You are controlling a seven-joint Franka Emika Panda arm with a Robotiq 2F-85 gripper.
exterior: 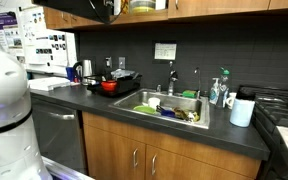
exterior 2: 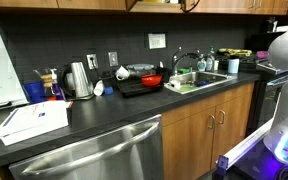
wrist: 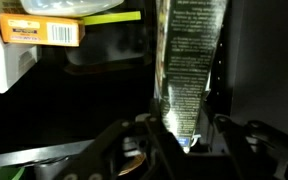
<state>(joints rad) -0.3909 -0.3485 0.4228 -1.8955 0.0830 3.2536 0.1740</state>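
Listener: Jaws first, please. What are they doing?

Describer: Wrist view shows them clenched on a tall shiny packet (wrist: 189, 70) covered in small print. One presses on each side, near the packet's lower end.

Listener: Where exactly is the packet?

Describer: It stands upright, slightly right of the middle of the wrist view, in a dark space. Up and to the left lies an orange box (wrist: 42, 30) with a barcode label. A green strip (wrist: 109, 16) sticks out to the right from that box's right end. Packet and orange box are apart, not touching.

Listener: And the room around it?

Describer: Both exterior views show a kitchen. A dark counter (exterior 2: 114, 108) runs over wooden cupboards (exterior: 114, 145). A steel sink (exterior: 144, 100) is set into the counter and holds dishes. A red pot (exterior: 109, 87) sits near the sink. Further along stands a kettle (exterior 2: 78, 78), and a flat white box (exterior 2: 32, 121) lies near the counter's front edge. A white robot body (exterior: 4, 95) fills one side of an exterior view. I cannot make out the packet or the jaws in those two views.
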